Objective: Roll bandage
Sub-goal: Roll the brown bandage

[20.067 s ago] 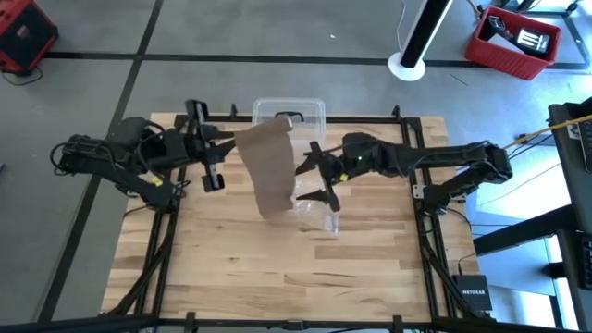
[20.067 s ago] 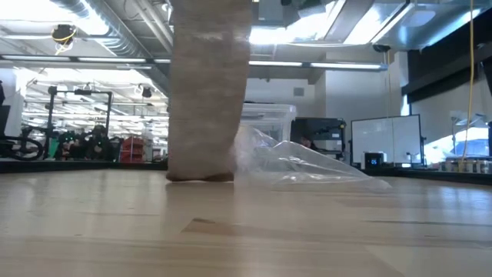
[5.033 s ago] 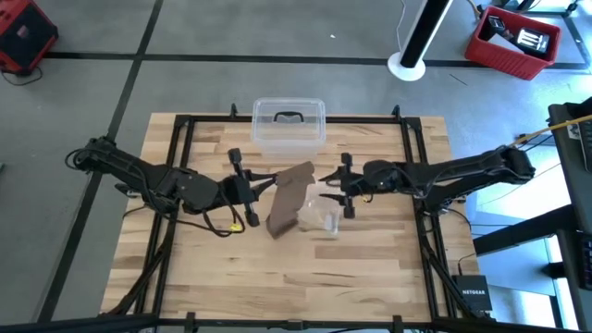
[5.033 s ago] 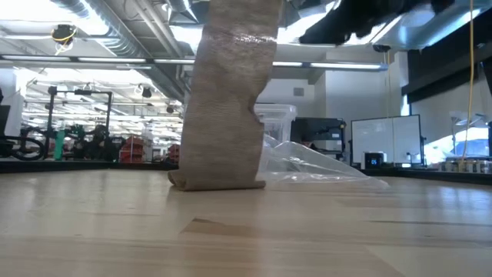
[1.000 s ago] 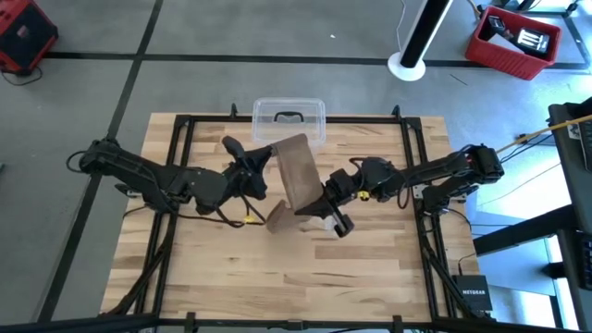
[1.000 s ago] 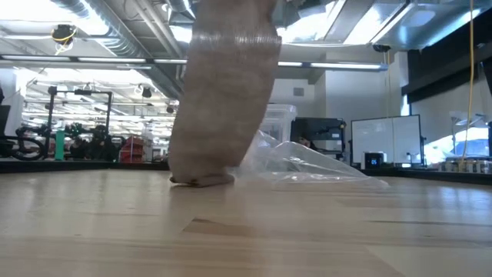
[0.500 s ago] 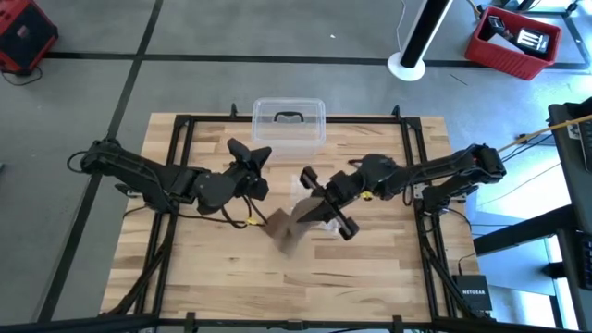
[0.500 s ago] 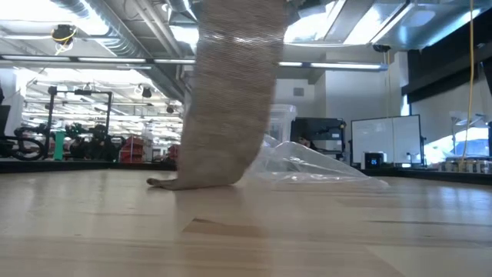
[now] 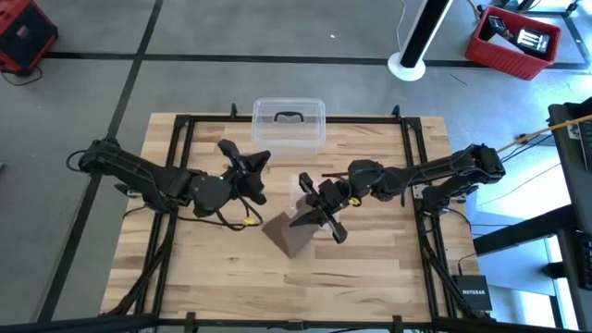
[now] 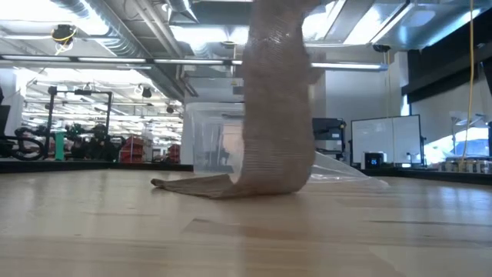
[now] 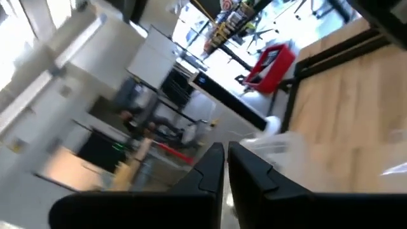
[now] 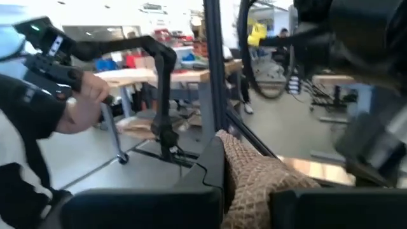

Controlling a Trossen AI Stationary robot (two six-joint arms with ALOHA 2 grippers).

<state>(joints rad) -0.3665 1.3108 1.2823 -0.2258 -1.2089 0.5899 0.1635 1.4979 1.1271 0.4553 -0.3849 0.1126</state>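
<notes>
**Right hand holds the bandage up over the worktop**

Nearest you, the low end of the bandage (image 10: 265, 154) lies flat on the worktop (image 9: 370, 268). The rest rises straight up to your right hand (image 9: 319, 211). That hand is pinched tight on the top of the brown strip, over the middle of the worktop. Just beside it, your left hand (image 9: 242, 165) is closed too, and it holds nothing. Behind the bandage lies a clear bag (image 10: 342, 173). Farthest back stands a clear box (image 9: 289, 125) with a dark handle.
</notes>
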